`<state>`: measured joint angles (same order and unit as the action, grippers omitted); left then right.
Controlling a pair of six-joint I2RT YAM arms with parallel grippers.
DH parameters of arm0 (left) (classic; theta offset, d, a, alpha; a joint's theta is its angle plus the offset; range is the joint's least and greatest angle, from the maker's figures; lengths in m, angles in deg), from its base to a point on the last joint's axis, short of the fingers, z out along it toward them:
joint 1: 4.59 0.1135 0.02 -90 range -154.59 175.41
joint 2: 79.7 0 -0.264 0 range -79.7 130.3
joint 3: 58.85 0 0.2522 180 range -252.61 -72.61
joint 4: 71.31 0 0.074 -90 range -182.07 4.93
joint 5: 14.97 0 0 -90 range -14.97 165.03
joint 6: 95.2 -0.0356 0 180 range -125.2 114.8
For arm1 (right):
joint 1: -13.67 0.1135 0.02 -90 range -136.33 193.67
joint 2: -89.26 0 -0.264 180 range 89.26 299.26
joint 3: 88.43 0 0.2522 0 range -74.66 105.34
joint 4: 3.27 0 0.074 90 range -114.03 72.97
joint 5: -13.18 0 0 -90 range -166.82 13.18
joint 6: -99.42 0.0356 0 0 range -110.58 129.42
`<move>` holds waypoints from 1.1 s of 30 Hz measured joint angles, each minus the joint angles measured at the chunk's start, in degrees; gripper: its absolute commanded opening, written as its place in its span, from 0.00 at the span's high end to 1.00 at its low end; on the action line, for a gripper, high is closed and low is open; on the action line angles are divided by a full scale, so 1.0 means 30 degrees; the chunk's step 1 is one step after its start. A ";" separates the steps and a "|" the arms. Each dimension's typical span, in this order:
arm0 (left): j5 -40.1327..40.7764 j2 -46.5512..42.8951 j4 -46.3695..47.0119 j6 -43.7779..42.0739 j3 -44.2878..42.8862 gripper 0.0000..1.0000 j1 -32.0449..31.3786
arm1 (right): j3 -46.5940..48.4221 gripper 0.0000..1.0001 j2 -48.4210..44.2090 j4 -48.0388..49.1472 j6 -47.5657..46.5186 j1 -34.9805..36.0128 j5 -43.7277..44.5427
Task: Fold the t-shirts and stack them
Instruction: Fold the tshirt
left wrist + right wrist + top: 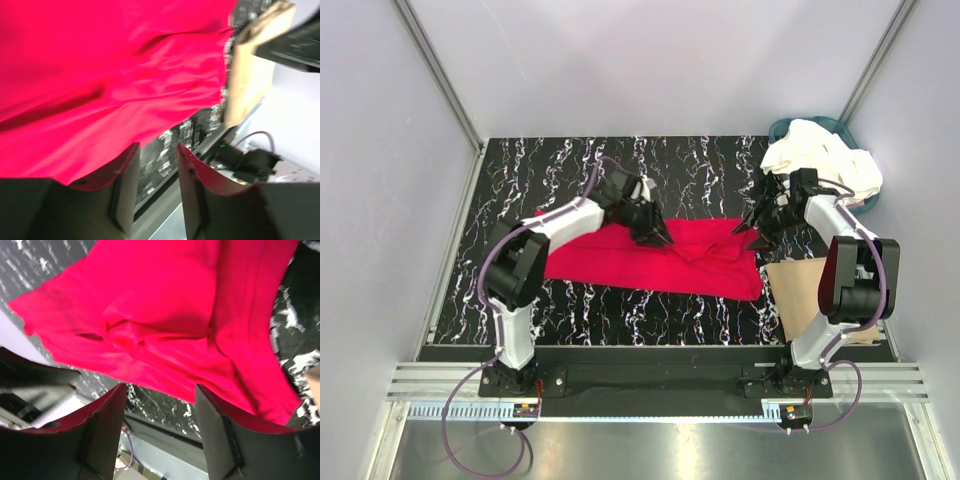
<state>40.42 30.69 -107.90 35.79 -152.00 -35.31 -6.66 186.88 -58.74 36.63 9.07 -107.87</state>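
1. We see a red t-shirt (650, 262) spread out on the black marble-patterned table (570, 170). It lies crosswise between the two arms, with its wrinkles gathered towards the right half
2. The left gripper (658, 235) hangs over the shirt's far edge, around the middle. In its wrist camera we find its fingers (125, 180) apart, with only table and the rig's near edge showing in the gap between them, and red cloth filling the view beyond the tips
3. The right gripper (752, 228) sits at the shirt's far right corner. In its own wrist view we see its fingers (107, 425) set wide apart with no cloth between them. The shirt lies beyond the tips, with a small pucker near the middle of what shows
4. Neither pair of fingertips touches the cloth
5. A tan sheet (798, 295) lies at the near right part of the table, just beside the shirt's right edge and partly hidden by the right arm. We cannot tell whether it is cardboard or folded fabric
6. A pile of white garments (820, 155) rests in a teal basket (785, 127) at the table's far right corner, heaped above the rim and apart from the red t-shirt
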 measured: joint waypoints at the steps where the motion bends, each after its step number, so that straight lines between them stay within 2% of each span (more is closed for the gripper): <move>1: 0.0022 0.0342 0.0758 0.0678 -0.0051 0.63 -0.0525 | 0.0117 0.37 0.0175 0.0015 0.0000 0.0000 0.0189; 7: 0.1239 0.2448 0.2688 0.3971 -0.0087 0.55 -0.2273 | 0.0546 0.34 0.0911 0.0058 -0.0138 -0.0299 0.0976; 13: 0.2565 0.2914 0.3504 0.5909 -0.0044 0.55 -0.2506 | 0.0517 0.33 0.0976 0.0364 -0.0364 -0.0903 0.1049; 23: 0.3308 0.3796 0.3672 0.8306 -0.0138 0.55 -0.2616 | 0.0342 0.32 0.1931 0.1268 -0.0721 -0.0954 0.0801; 26: 0.3279 0.4131 0.3577 0.8888 -0.0510 0.62 -0.2747 | 0.0393 0.38 0.2601 0.1588 -0.0947 -0.0954 0.0517; 27: 0.3257 0.4299 0.3577 0.9049 -0.0670 0.68 -0.2790 | 0.0401 0.40 0.2820 0.1683 -0.1005 -0.0954 0.0444; 30: 0.3206 0.4546 0.3563 0.9391 -0.0823 0.74 -0.2892 | 0.0401 0.47 0.3381 0.1996 -0.1100 -0.0947 0.0095; 31: 0.3213 0.4554 0.3504 0.9457 -0.0823 0.79 -0.2907 | 0.0401 0.48 0.3468 0.2084 -0.1129 -0.0947 -0.0007; 33: 0.3228 0.4554 0.3417 0.9493 -0.0831 0.82 -0.2914 | 0.0401 0.51 0.3650 0.2259 -0.1188 -0.0903 -0.0204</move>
<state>50.11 44.35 -97.65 64.27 -154.49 -44.05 -5.45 197.83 -51.97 33.06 6.36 -108.48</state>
